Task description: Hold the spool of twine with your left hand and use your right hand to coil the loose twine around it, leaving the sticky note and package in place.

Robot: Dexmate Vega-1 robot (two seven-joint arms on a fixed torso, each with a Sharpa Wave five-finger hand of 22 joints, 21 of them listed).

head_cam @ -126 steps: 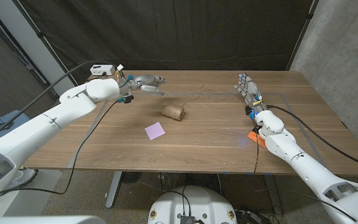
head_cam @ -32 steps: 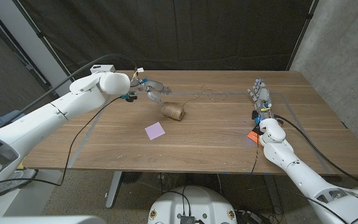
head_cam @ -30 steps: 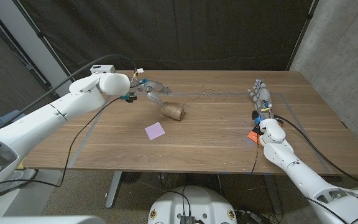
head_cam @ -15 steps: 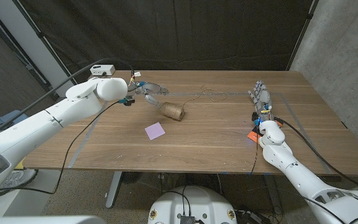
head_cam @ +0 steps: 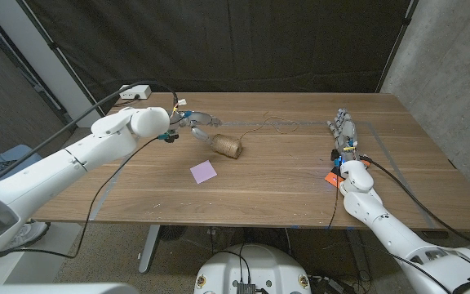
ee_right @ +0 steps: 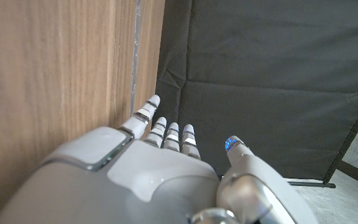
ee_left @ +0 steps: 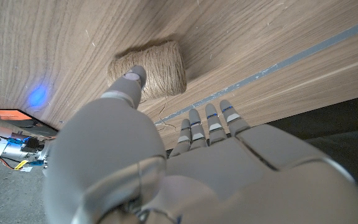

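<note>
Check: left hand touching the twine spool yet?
Cannot tell. In the left wrist view the left hand overlaps the spool with its thumb; head view is too small to settle it.

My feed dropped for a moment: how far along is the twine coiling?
Done: nothing coiled; loose twine lies strung across the table. In hand: the left hand reaches at the spool, no grip visible. Left: grasp it, bring over the right hand, open at the table's right side. Sticky note lies undisturbed.
</note>
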